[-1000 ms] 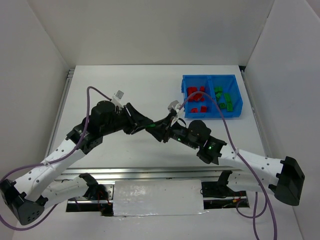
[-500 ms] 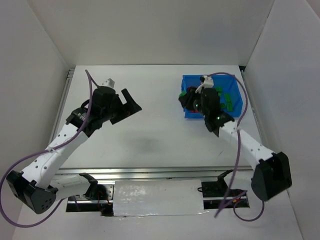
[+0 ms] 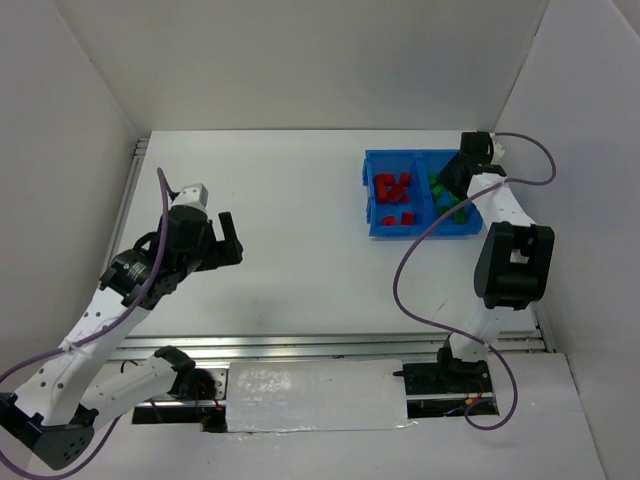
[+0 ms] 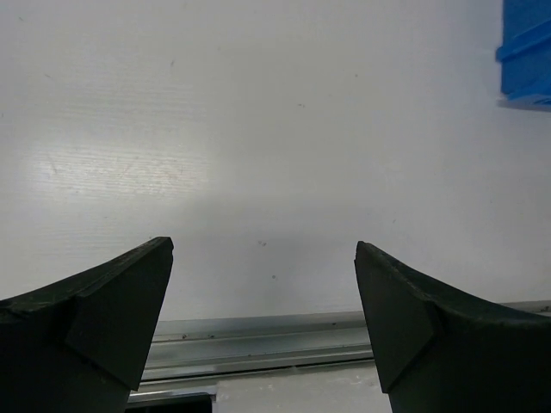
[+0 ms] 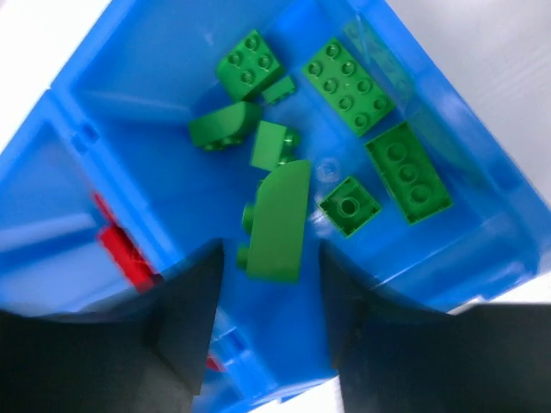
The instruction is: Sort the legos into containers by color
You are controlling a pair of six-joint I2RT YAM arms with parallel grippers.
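The blue bin (image 3: 420, 232) stands at the back right of the table. Its left compartment holds red legos (image 3: 393, 190) and its right one green legos (image 3: 456, 210). My right gripper (image 3: 448, 180) hangs over the green compartment with its jaws apart. In the right wrist view a green sloped brick (image 5: 280, 215) falls free from the right gripper (image 5: 271, 249), touching neither finger, among several green legos (image 5: 347, 73). A red lego (image 5: 125, 254) shows beyond the divider. My left gripper (image 3: 230, 240) is wide open and empty over bare table at the left (image 4: 263, 245).
An aluminium rail (image 3: 320, 345) runs along the near table edge and shows under the left fingers (image 4: 258, 344). White walls enclose the table on three sides. A corner of the blue bin (image 4: 527, 52) sits at the top right of the left wrist view. Purple cables loop off both arms.
Both grippers met at the table's middle a second ago. The left arm has pulled back left and opened. The right arm swung to the bin's green compartment and widened its jaws.
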